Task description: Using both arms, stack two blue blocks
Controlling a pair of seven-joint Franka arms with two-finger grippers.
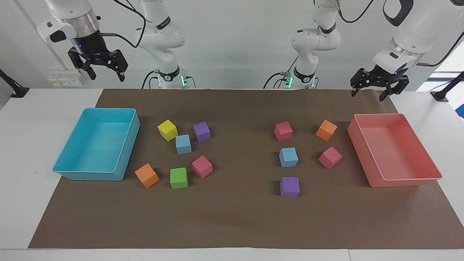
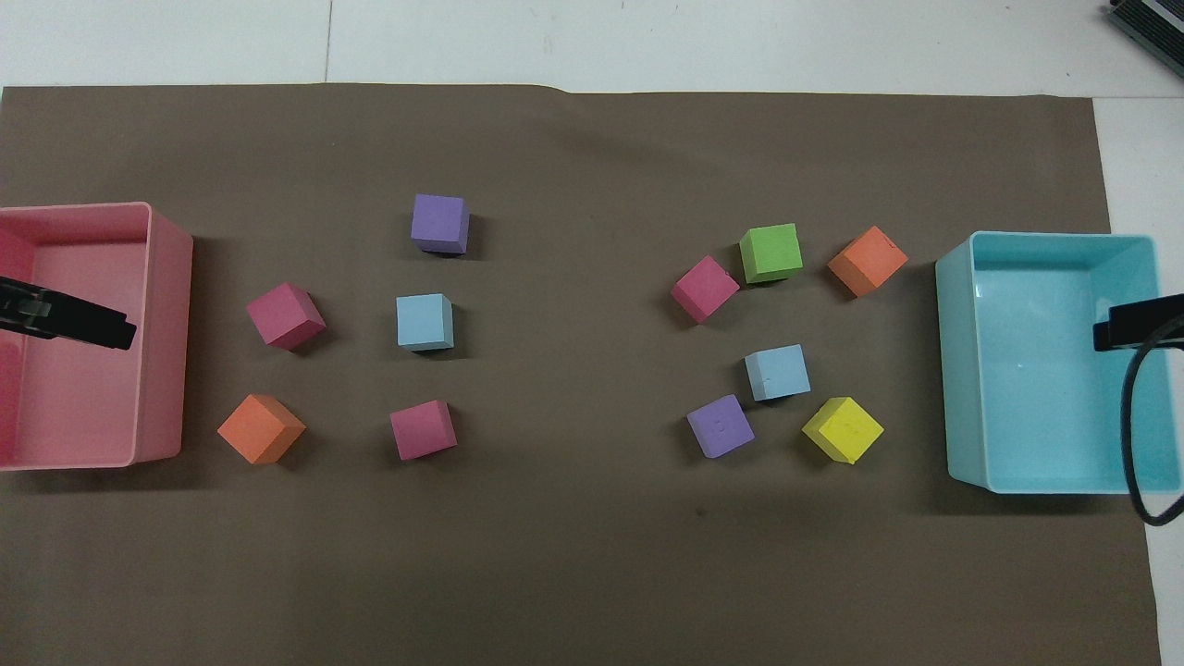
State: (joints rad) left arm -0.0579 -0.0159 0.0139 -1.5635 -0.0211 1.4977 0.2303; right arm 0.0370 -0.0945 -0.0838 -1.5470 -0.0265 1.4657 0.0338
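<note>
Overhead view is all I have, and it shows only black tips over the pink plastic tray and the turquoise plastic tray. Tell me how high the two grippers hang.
Observer: The left gripper hangs well above the pink plastic tray and touches nothing.
Operator: Now the other one.
Observer: The right gripper is also raised, well clear of the turquoise plastic tray.
Operator: Report their fingers.
Observer: Both grippers have their fingers spread open and hold nothing. Neither one has either of the two light sky-blue foam cubes.
</note>
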